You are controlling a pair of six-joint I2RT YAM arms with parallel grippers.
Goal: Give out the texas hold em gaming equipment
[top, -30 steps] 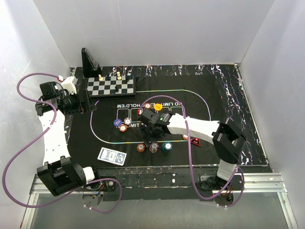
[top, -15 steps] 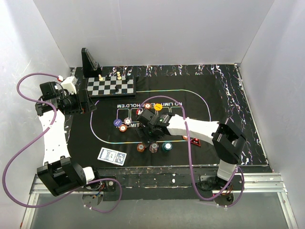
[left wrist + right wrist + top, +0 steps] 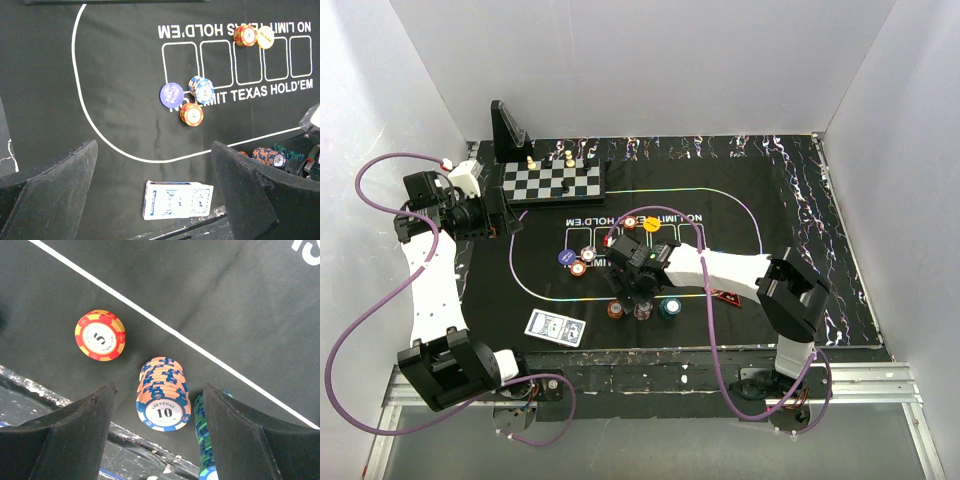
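Black mat [image 3: 780,200] on worktop [image 3: 650,362]; near front edge, 10 stack [image 3: 163,412] between spread fingers of right end effector [image 3: 159,392], untouched; 5 chip [image 3: 100,335] beside; left end effector [image 3: 154,145] spread wide, well apart

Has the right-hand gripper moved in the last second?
Yes. In the top view the right gripper has come toward the robot's side and slightly left, ending over the middle chip stack, which stayed put.
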